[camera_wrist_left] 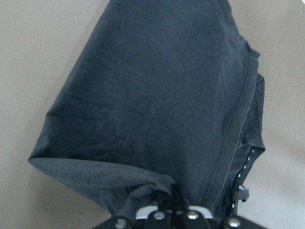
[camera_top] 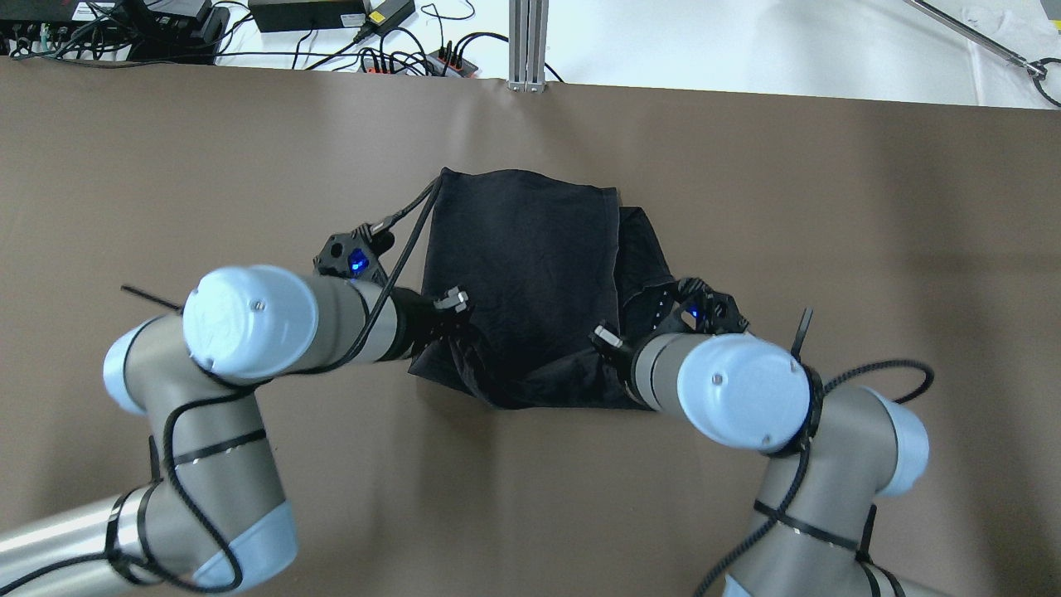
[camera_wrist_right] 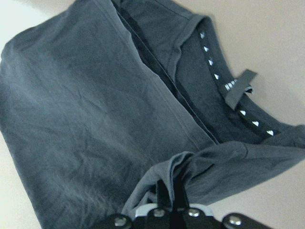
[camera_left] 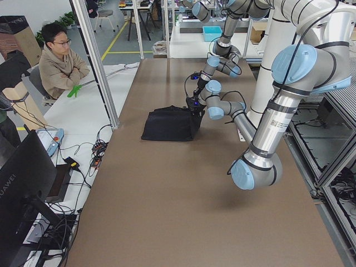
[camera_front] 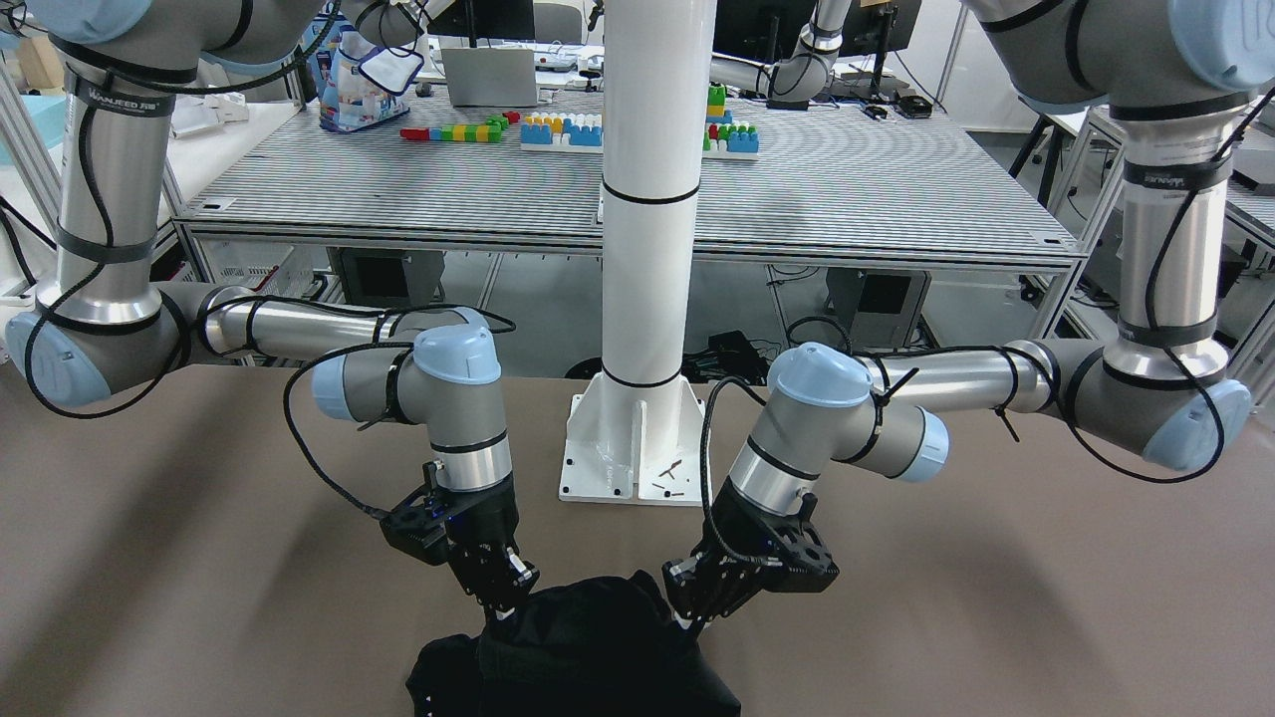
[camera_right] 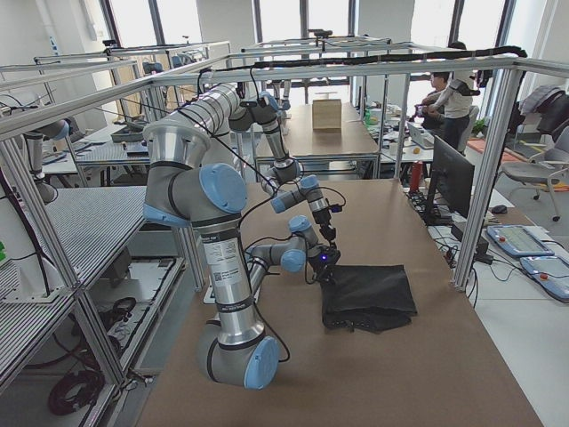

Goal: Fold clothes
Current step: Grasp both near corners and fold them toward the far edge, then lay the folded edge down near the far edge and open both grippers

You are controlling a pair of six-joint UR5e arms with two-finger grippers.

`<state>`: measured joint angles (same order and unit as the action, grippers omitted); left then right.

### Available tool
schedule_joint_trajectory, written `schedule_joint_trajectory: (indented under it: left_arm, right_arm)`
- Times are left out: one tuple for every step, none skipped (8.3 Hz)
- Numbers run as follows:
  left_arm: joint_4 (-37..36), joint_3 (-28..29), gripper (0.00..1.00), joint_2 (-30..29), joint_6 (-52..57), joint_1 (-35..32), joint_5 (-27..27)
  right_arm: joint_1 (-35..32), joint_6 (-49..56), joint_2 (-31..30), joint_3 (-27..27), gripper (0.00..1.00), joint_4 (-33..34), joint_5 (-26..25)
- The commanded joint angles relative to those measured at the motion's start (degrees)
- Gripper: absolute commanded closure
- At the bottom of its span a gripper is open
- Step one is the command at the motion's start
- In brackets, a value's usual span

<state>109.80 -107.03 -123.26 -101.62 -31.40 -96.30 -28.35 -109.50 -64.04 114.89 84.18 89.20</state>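
A black garment [camera_top: 530, 274] lies partly folded on the brown table [camera_top: 166, 166], its collar and label [camera_wrist_right: 238, 90] at its right side. My left gripper [camera_top: 456, 311] is shut on the near left edge of the cloth, which is bunched between the fingers in the left wrist view [camera_wrist_left: 167, 200]. My right gripper [camera_top: 609, 340] is shut on the near right edge, shown bunched in the right wrist view [camera_wrist_right: 169, 191]. The near edge is lifted well off the table. In the front view the left gripper [camera_front: 687, 622] and the right gripper [camera_front: 503, 607] flank the garment [camera_front: 578, 657].
The white pillar base [camera_front: 637, 438] stands just behind the grippers, on the robot's side. Cables and power strips [camera_top: 331, 25] lie beyond the table's far edge. A seated person [camera_left: 58, 61] is past that far edge. Bare brown table lies on both sides of the garment.
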Motion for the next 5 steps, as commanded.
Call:
schedule_joint_trajectory:
  left_arm:
    - [0.32, 12.86, 1.0, -8.12, 3.87, -9.96, -7.92]
    - [4.24, 17.86, 1.0, -9.01, 4.06, -12.17, -9.33]
    - [10.03, 25.57, 1.0, -10.84, 4.23, -13.49, -9.34]
    - [16.61, 36.0, 1.0, -14.51, 4.41, -14.81, -9.34]
    - [21.63, 44.54, 1.0, -17.6, 5.72, -15.87, -9.25]
  right_arm:
    - [-10.39, 5.69, 10.91, -12.53, 1.0, 0.47, 7.74]
    - [-12.67, 7.88, 14.78, -18.59, 1.0, 0.12, 8.44]
    - [-15.22, 10.16, 17.08, -23.09, 1.0, -0.15, 10.45]
    - [-16.72, 13.15, 19.02, -29.48, 1.0, -2.94, 10.99]
    - [-17.69, 15.79, 20.08, -37.73, 0.46, -11.06, 10.91]
